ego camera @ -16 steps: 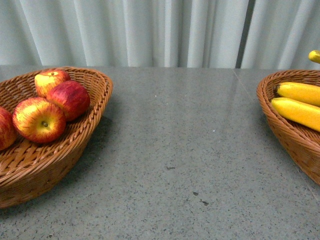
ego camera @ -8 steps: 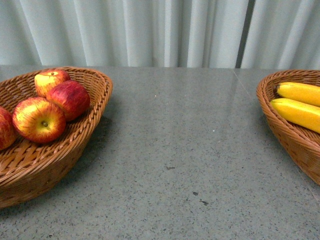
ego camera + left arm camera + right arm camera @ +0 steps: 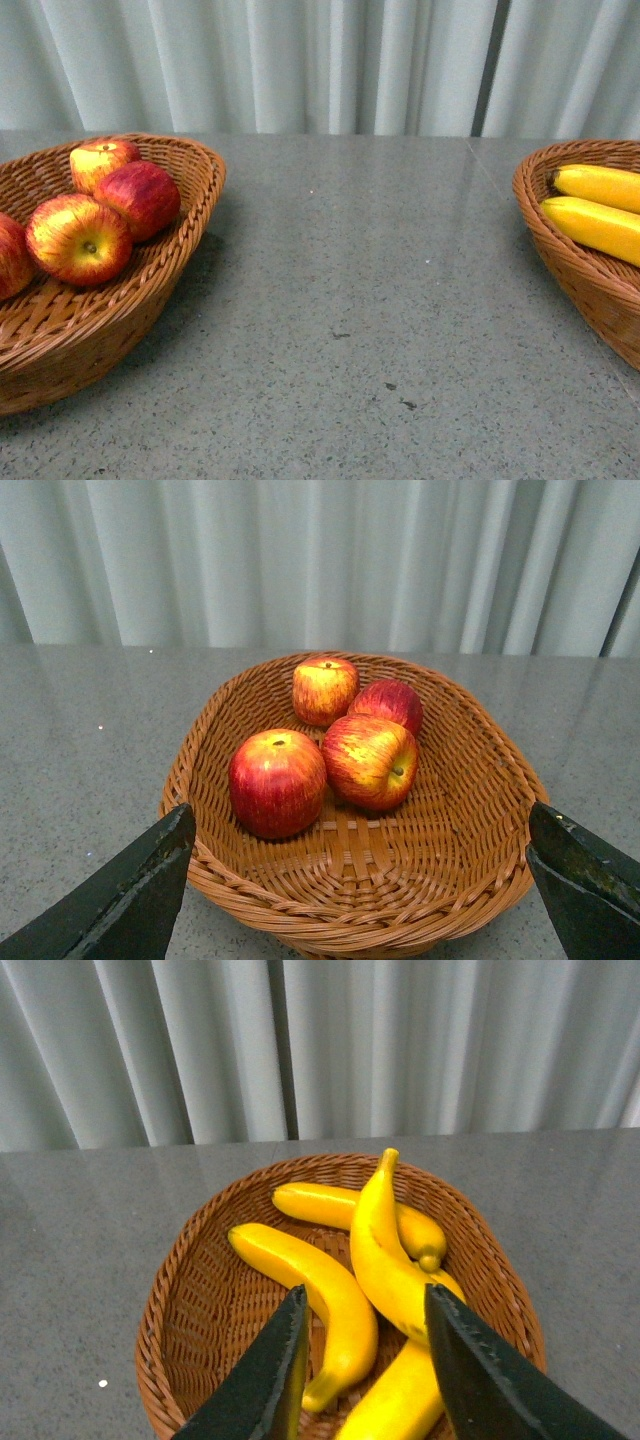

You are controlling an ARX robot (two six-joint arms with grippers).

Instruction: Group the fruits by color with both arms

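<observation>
In the front view several red apples [image 3: 78, 240] streaked with yellow lie in a wicker basket [image 3: 170, 262] at the left. Two yellow bananas [image 3: 592, 224] lie in a second wicker basket [image 3: 560, 262] at the right edge. Neither arm shows there. In the left wrist view my left gripper [image 3: 360, 815] is open wide and empty above the near rim of the apple basket [image 3: 470, 810], where the apples [image 3: 370, 762] lie. In the right wrist view my right gripper [image 3: 365, 1300] is partly open and closing, over the bananas in the banana basket [image 3: 190, 1300].
Both baskets stand on a grey speckled table [image 3: 370, 290], with bare surface between them. A pale pleated curtain [image 3: 320, 65] hangs behind the table's far edge.
A yellow banana tip that showed at the right edge of the front view a second ago has gone out of that view. The baskets and the fruit in them have not moved.
</observation>
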